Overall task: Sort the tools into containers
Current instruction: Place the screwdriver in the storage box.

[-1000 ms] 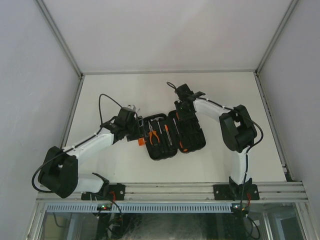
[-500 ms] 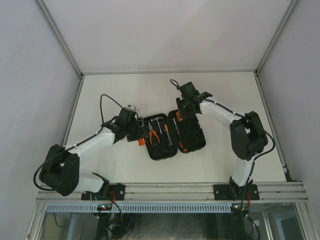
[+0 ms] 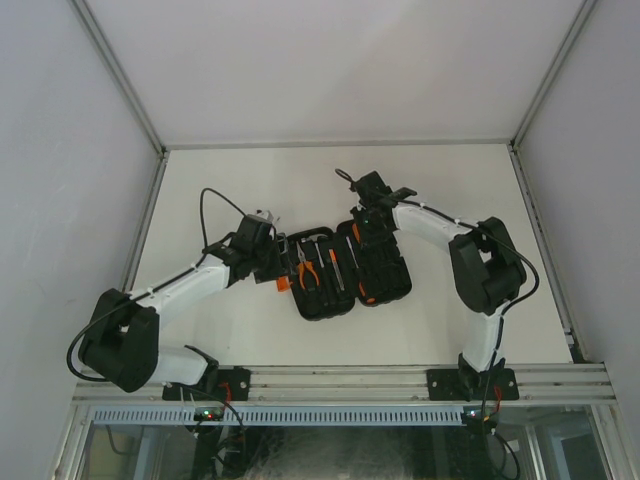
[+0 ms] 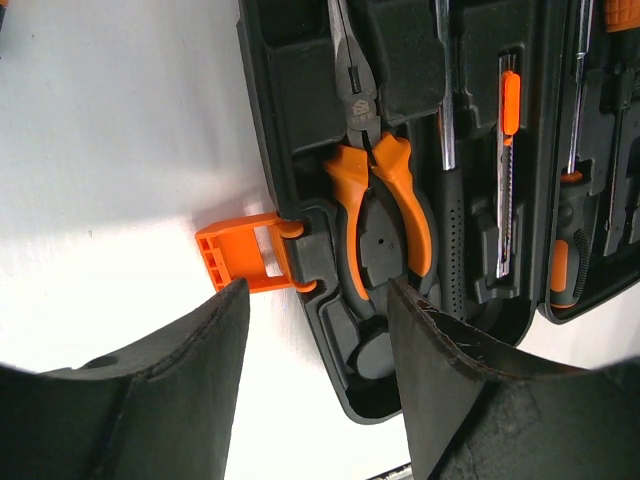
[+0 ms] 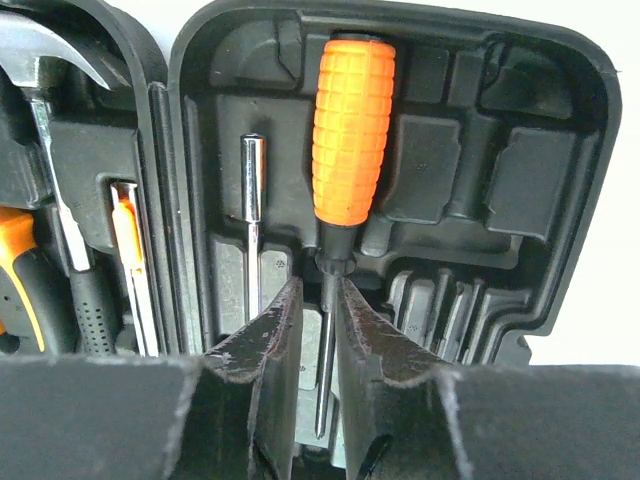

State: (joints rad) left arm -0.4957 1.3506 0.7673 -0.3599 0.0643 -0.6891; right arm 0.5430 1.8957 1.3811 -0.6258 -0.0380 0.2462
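White table (image 3: 250, 180), open case (image 3: 398, 285) centred; grey walls (image 3: 60, 120), seemingly metal frame (image 3: 120, 80).

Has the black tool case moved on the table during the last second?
No. The tool case keeps the same place and angle against the table's near rail.

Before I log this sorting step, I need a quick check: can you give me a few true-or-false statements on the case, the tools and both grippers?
1. The tool case lies open. True.
2. The orange-handled pliers lie on the bare table. False: they sit in a moulded slot inside the case.
3. The right gripper straddles the shaft of the orange-handled screwdriver. True.
4. The left gripper is clamped shut. False: its jaws stand open, near the orange latch.
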